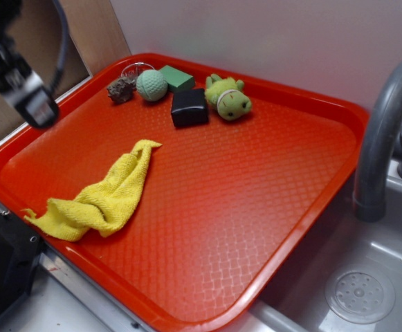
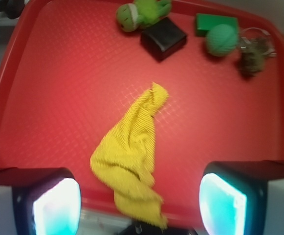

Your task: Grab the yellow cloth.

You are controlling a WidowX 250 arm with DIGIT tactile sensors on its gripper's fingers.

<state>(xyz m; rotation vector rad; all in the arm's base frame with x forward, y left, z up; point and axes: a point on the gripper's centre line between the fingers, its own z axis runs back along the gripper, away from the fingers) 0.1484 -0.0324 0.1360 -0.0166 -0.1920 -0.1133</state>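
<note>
Lying below spread tool [image 2: 139, 205]: yellow cloth [image 2: 129, 156]

No readable text, labels, brands, numbers or signs in either view. The red tray [image 1: 304, 173] has only an embossed diamond pattern, no lettering. The yellow cloth [image 1: 104, 197] is plain weave, no tag visible. The black box [image 1: 189, 107], green block [image 1: 178, 77], green ball [image 1: 151, 85] and yellow-green plush toy [image 1: 228, 98] along the tray's far edge carry no legible markings. The wrist view is too blurred to show any fine print.
</note>
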